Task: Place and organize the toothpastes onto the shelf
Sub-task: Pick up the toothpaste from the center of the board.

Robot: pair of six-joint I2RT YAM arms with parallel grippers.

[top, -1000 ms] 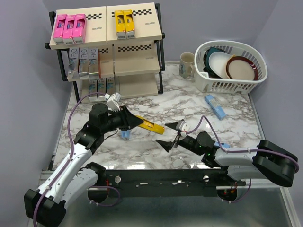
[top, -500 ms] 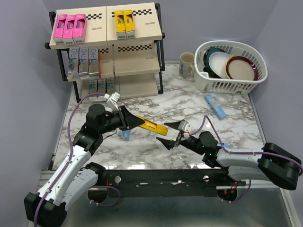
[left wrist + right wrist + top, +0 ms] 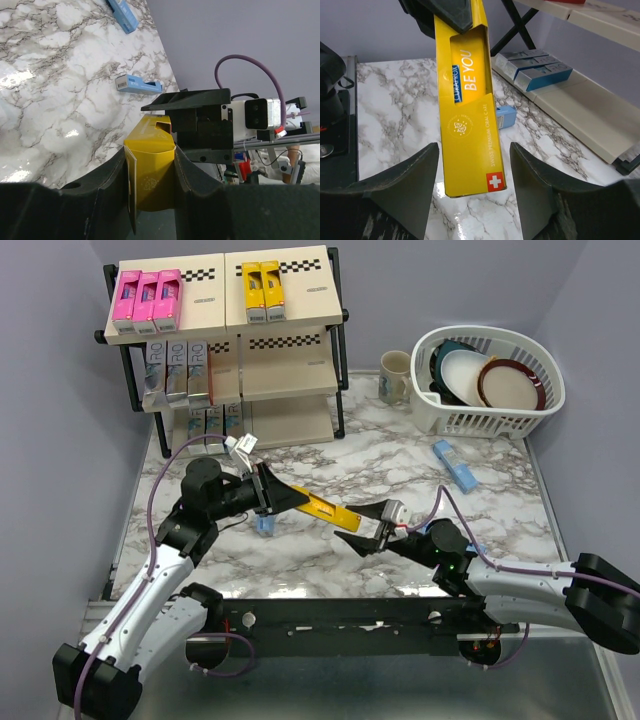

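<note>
Since the yellow toothpaste carton [image 3: 322,506] is light, glossy, thin card that could crush or slip, its flat faces near an end look the safest hold. It hangs above the bench [image 3: 400,455] at frame centre, one end clamped in the left jaws. The right arm [image 3: 520,580] reaches in low from the lower right, the right jaws part-open astride the free end, not touching it.
</note>
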